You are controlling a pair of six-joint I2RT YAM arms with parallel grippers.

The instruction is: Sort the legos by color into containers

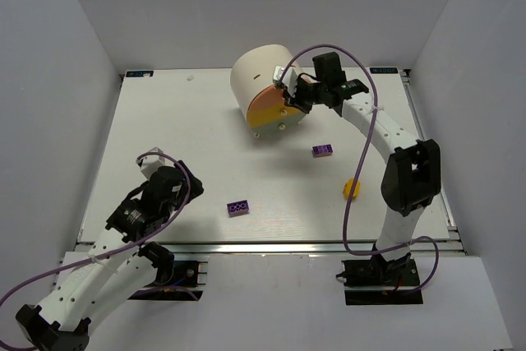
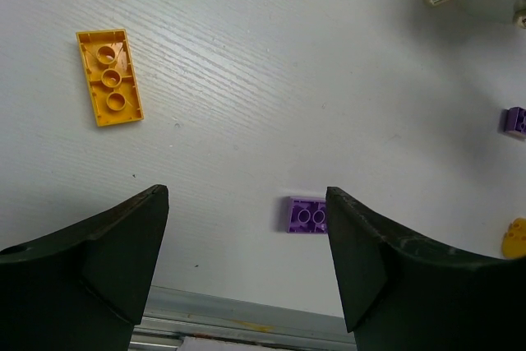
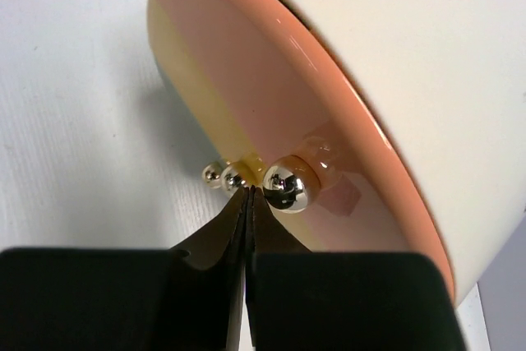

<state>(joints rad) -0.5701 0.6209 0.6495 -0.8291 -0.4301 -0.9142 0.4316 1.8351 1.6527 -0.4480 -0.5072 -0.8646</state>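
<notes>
The cream cabinet point(image 1: 261, 78) stands at the back, its peach-orange drawer point(image 1: 274, 104) on top of the stack. My right gripper point(image 1: 293, 98) is shut and empty, its tips point(image 3: 249, 192) touching between the peach drawer's knob point(image 3: 285, 185) and the yellow drawer's knob point(image 3: 234, 178). My left gripper point(image 2: 246, 228) is open and empty above the table; in the top view it point(image 1: 182, 180) hangs at the front left. One purple lego point(image 2: 306, 214) lies just beyond its right finger, an orange lego point(image 2: 109, 77) further to the left. A second purple lego point(image 1: 322, 150) and a yellow lego point(image 1: 352, 187) lie at the right. No green legos show.
The first purple lego also shows in the top view point(image 1: 239, 207), right of my left arm. The orange lego is hidden under my left arm there. White walls enclose the table on three sides. The table's metal front rail point(image 2: 246, 306) runs just below my left gripper.
</notes>
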